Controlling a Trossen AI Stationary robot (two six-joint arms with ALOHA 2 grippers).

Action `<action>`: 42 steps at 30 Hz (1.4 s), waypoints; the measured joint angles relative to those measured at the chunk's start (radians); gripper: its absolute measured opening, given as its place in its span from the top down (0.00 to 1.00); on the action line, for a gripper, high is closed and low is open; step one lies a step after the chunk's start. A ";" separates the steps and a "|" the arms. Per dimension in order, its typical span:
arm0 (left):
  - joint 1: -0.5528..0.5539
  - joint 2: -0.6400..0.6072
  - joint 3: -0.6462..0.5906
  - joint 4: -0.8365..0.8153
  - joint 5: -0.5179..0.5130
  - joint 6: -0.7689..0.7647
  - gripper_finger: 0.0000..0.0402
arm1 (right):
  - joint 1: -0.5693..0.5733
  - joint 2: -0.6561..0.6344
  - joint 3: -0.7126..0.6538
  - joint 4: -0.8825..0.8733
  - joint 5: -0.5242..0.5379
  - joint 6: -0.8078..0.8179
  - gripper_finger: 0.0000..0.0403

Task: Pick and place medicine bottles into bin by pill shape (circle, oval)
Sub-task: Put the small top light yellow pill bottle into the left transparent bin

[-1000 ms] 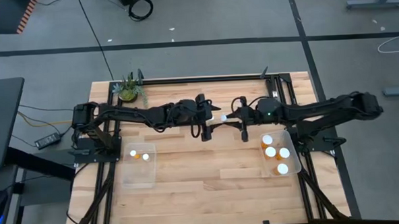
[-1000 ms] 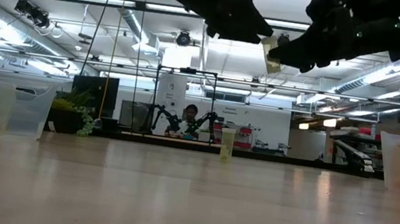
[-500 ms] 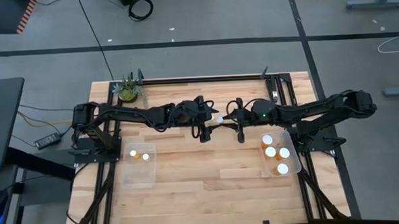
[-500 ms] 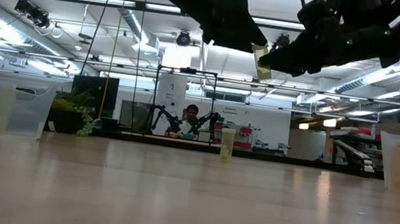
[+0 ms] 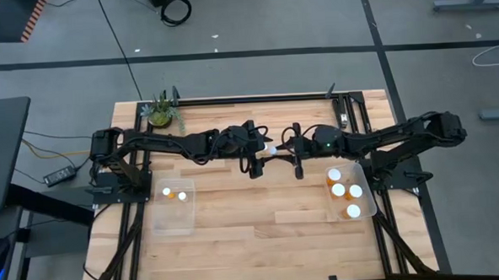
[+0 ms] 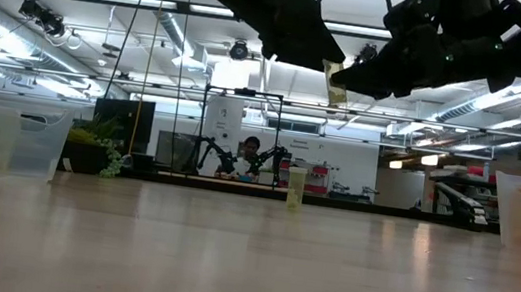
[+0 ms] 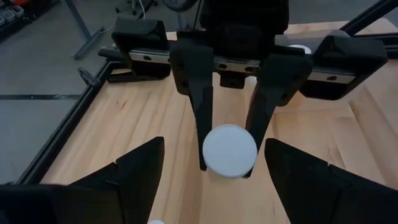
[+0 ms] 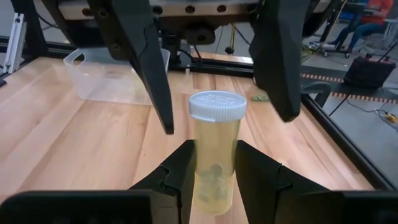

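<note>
My right gripper [image 5: 294, 151] is shut on a pale-yellow medicine bottle with a white cap [image 8: 216, 149], held in the air over the table's middle. A few pills show inside it. It also shows in the high view [image 5: 272, 149] and in the low view [image 6: 335, 81]. My left gripper [image 5: 257, 152] faces it, open. Its two fingers [image 8: 154, 74] stand on either side of the cap without touching it. In the left wrist view the cap [image 7: 229, 151] faces the camera, between the open fingers of my left gripper [image 7: 214, 148]. My right gripper pinches the bottle's clear body [image 8: 215, 183], below the cap, between its two fingers [image 8: 181, 174]. The fingers come about level from the table's right and lie across the bottle. The bottle is lifted clear, its cap end [image 8: 216, 106] sticking out above the fingers toward my left gripper.
A clear bin at the left [image 5: 172, 212] holds two bottles. A clear bin at the right [image 5: 363, 179] holds several. One more bottle [image 6: 295, 187] stands on the table, far off in the low view. A small potted plant [image 5: 160, 113] stands at the far left corner.
My right gripper has carried the bottle a short way toward the table's left, up to my left gripper. The bottle has stayed clear of the table, and its cap now lies between the left gripper's open fingers.
</note>
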 joint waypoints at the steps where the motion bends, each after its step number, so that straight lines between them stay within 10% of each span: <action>1: 0.000 0.000 0.000 0.000 0.000 0.000 0.29 | 0.000 0.000 0.000 0.006 0.000 -0.002 0.72; 29: -0.002 0.002 0.000 0.002 0.004 -0.021 0.71 | 0.000 -0.001 0.000 0.026 0.001 0.001 0.72; 42: -0.002 0.002 -0.001 -0.015 0.000 -0.025 0.69 | -0.001 -0.002 0.002 -0.064 0.000 0.012 0.61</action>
